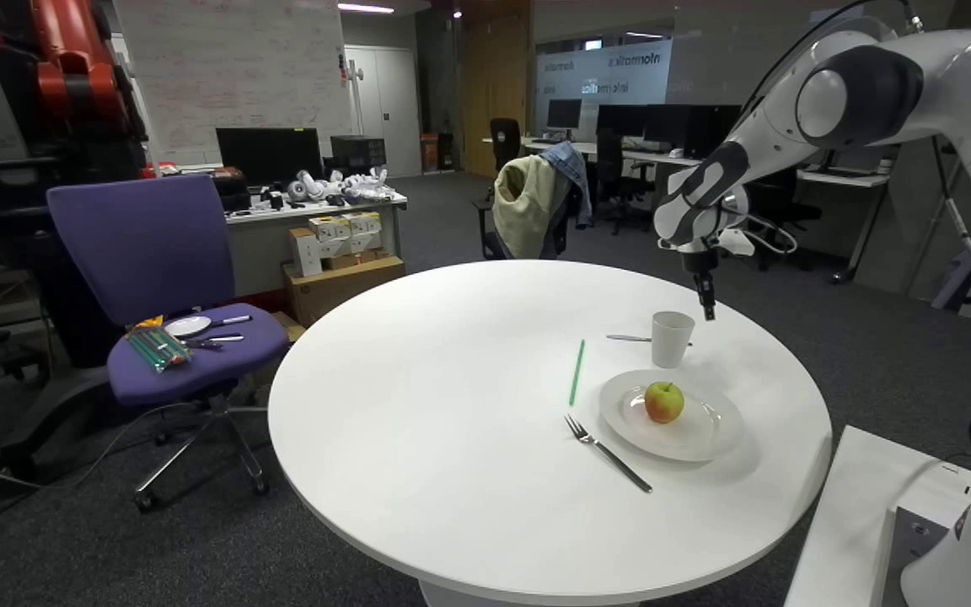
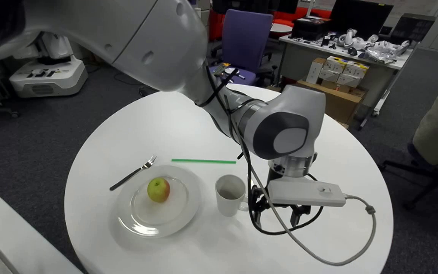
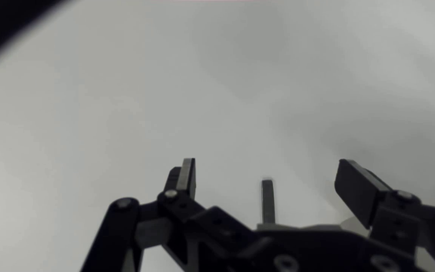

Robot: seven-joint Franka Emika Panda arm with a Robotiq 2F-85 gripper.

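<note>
The gripper (image 3: 266, 160) hangs near the white mug (image 1: 672, 341), its jaws spread wide. Beside the mug lies a slim utensil (image 3: 268, 202), partly hidden, perhaps a knife; across the mug from it, a plate (image 2: 165, 216) holds an apple (image 2: 158, 190).

"informatics" on pale background panel (image 1: 605, 76)

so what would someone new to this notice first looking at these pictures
Probably the red-and-green apple, bright on the white plate. The thin green stick lying near the plate on the round white table stands out too. Then there is the large robot arm, its gripper open above the table near the white mug.
</note>
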